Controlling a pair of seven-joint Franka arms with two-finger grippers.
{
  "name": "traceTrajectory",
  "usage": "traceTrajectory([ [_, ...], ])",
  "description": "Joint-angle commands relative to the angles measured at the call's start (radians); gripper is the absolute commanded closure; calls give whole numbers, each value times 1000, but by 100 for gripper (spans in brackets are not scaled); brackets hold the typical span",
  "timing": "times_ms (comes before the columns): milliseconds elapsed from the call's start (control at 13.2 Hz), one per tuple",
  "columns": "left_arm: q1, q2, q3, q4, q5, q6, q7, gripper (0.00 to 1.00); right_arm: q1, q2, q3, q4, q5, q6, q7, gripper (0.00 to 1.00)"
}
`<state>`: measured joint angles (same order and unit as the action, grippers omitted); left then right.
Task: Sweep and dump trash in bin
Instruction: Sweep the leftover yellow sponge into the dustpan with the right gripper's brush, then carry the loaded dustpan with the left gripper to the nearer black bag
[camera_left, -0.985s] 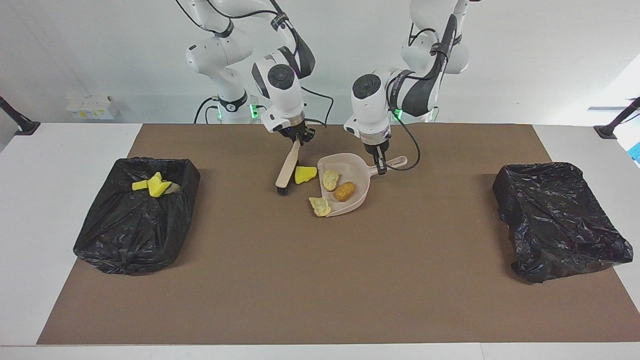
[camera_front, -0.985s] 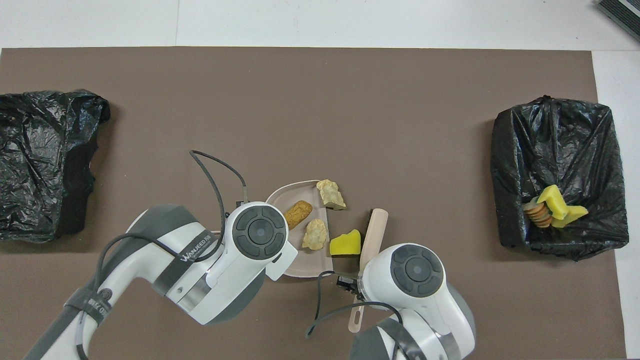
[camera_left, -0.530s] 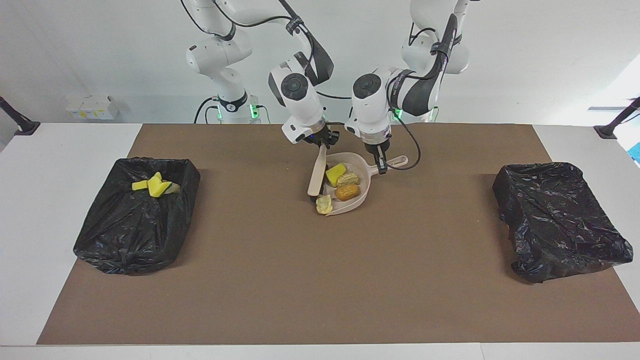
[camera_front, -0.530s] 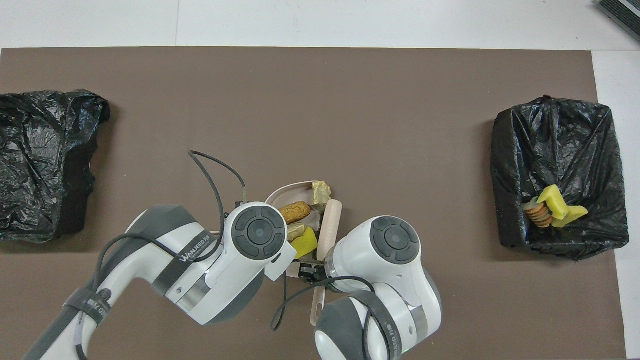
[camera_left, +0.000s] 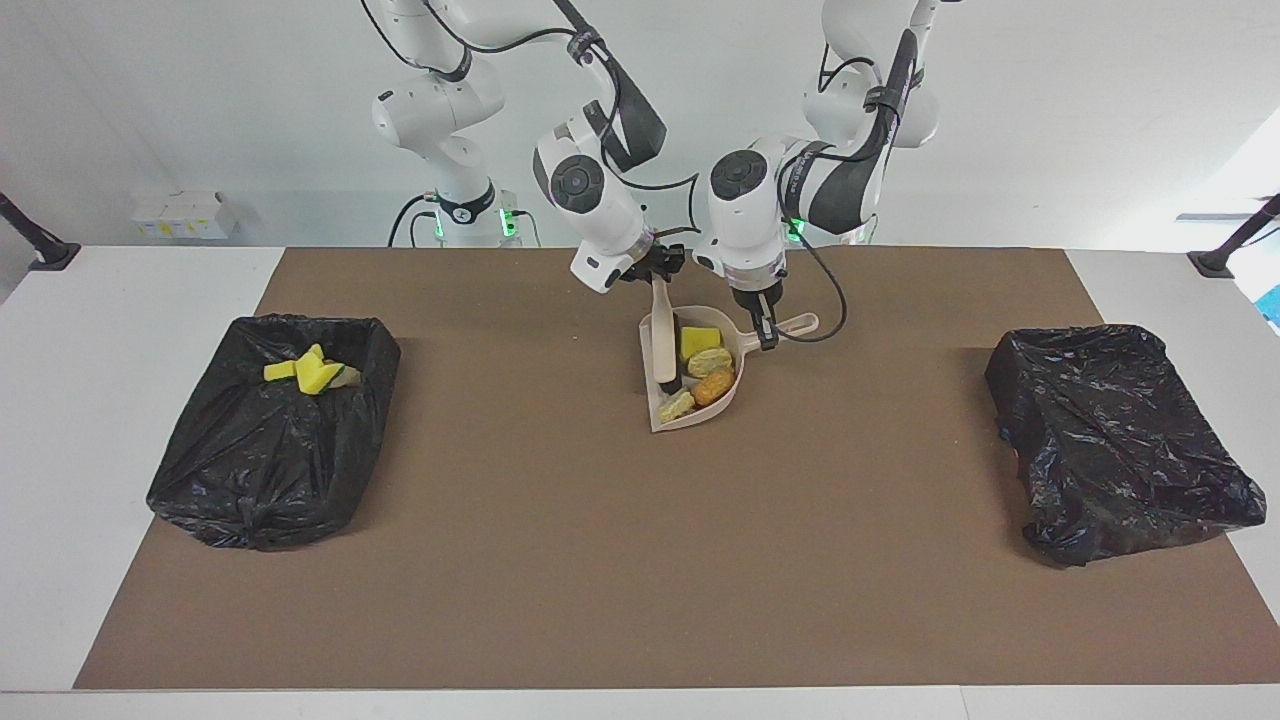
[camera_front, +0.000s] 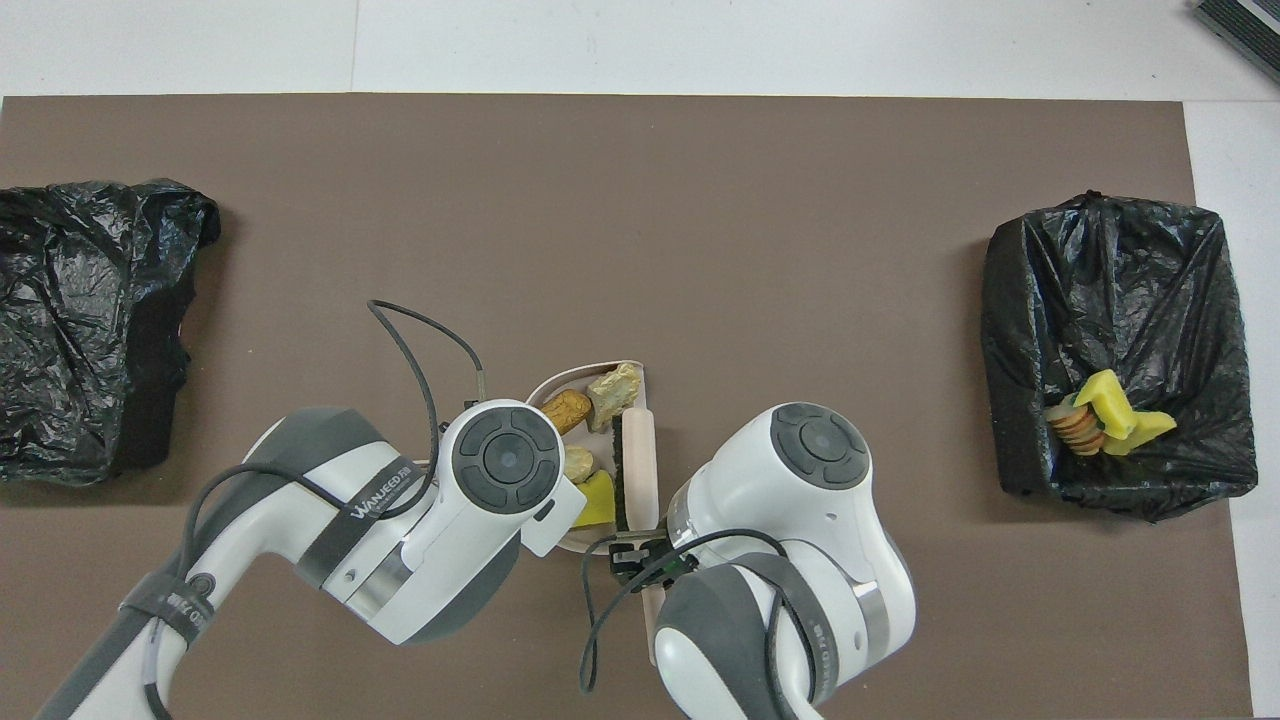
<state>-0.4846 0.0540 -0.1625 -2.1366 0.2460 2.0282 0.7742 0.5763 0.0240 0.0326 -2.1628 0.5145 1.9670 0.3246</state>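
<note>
In the facing view, the left gripper (camera_left: 764, 325) is clamped on the handle of the beige dustpan (camera_left: 733, 388), which sits mid-desk holding four pieces of trash (camera_left: 702, 365), while the right gripper (camera_left: 658, 268) is clamped on the brush (camera_left: 665, 350), whose head lies inside the pan beside them. In the overhead view, more trash lies in the black bin (camera_front: 1116, 350) at the right arm's end of the desk (camera_front: 700, 230); another bin (camera_front: 85, 320) sits at the left arm's end.
</note>
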Motion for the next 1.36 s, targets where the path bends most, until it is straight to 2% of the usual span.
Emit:
traceTrajectory([
  [0,24,-16,3,-29,10,41,10,100,-44,-62,3,-3,-97,-89,-19,100],
  [455,83,4,4,-5,9,43,97,100,-41,-131,10,-9,-338,-200,17,100],
  [606,136,-9,4,17,10,32,173,100,-15,-157,16,-32,-369,-189,75,100],
  [833,193,-43,12,18,10,33,224,100,75,-171,18,-77,-373,-127,192,100],
  [985,268,-74,14,20,9,41,308,100,149,-148,18,-88,-373,-59,288,100],
  [1288,423,-131,17,20,6,26,482,100,321,-1,18,-72,-375,122,526,100],
])
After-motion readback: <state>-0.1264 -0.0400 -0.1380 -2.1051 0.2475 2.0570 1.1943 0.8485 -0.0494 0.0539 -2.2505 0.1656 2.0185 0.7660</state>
